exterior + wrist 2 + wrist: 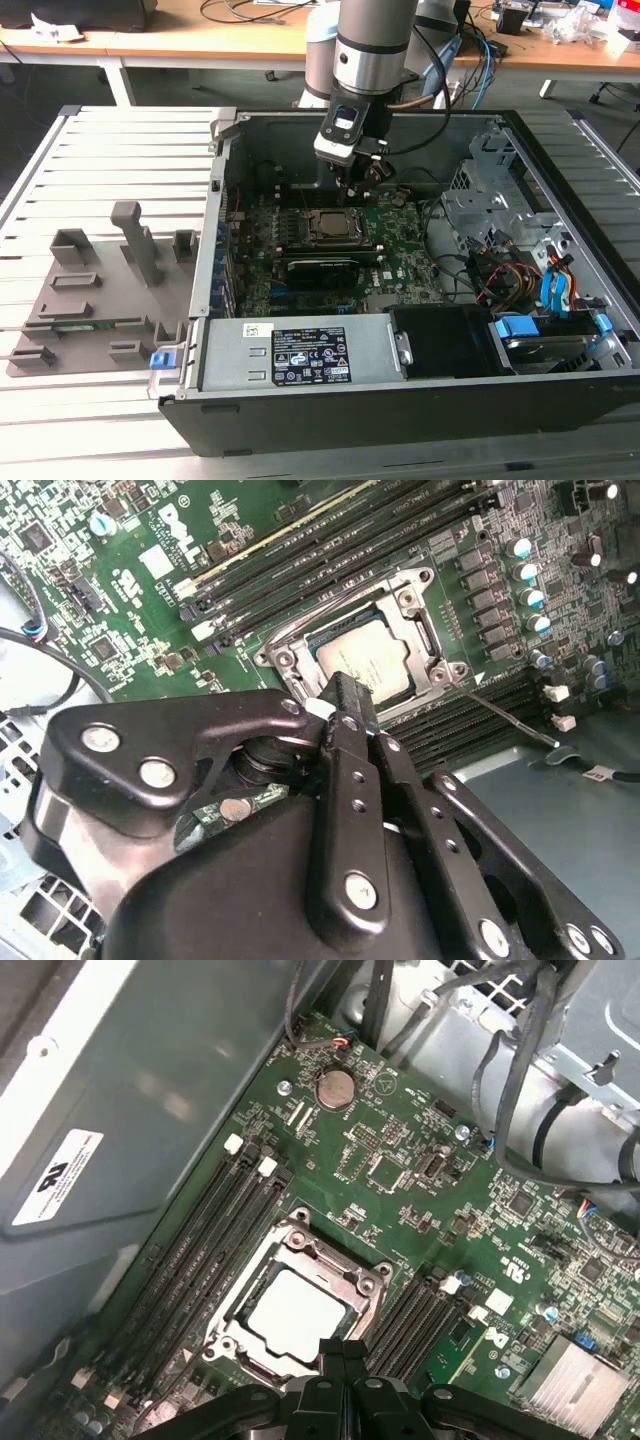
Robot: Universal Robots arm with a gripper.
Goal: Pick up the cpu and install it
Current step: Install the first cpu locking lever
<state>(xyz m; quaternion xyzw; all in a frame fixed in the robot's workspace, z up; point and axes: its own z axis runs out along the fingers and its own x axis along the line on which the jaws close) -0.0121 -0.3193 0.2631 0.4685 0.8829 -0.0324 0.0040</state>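
The cpu (330, 225), a silvery-grey square chip, lies flat inside the silvery metal socket frame (330, 243) on the green motherboard of the open computer case. Both wrist views show the cpu (365, 660) (295, 1315) seated in the socket frame (425, 630) (300, 1245). My gripper (356, 186) hangs a little above the socket, just off the cpu's edge. In both wrist views my gripper (338, 690) (345, 1352) has its black fingers pressed together, and nothing is held between them.
Rows of memory slots (215, 1230) flank the socket. A power supply (300, 355) fills the case's front. A drive cage (500, 200) and bundled cables (500, 275) sit at the exterior view's right. A grey fixture plate with blocks (100, 300) lies outside the case at the left.
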